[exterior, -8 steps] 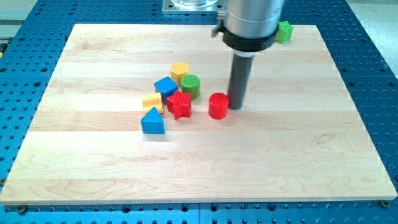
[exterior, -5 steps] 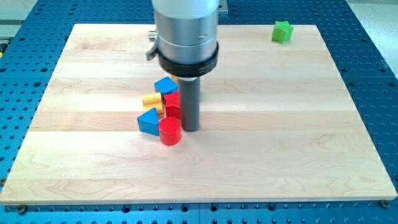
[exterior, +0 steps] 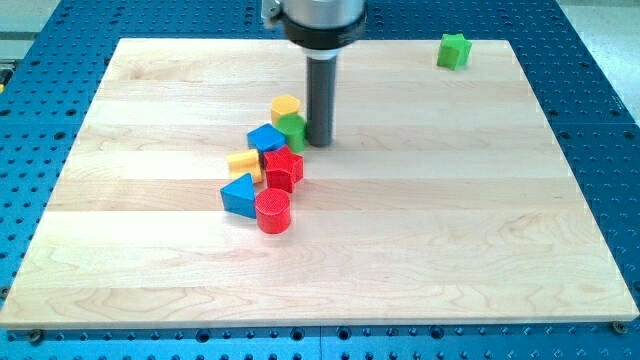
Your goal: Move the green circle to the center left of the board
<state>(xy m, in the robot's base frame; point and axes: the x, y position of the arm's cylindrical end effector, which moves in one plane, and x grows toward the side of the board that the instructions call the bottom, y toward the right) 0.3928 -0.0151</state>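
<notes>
Dark rod, my tip [exterior: 320, 141], touching green circle block [exterior: 293, 130] at its 3 o'clock, on pale wooden worktop [exterior: 450, 220]. No fingers fitted; nothing held. Red cylinder block [exterior: 272, 211] at circle's 6 o'clock.

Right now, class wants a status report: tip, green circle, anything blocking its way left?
My tip at green circle's right side. Blue block and yellow block crowd its left. Path left obstructed.
</notes>
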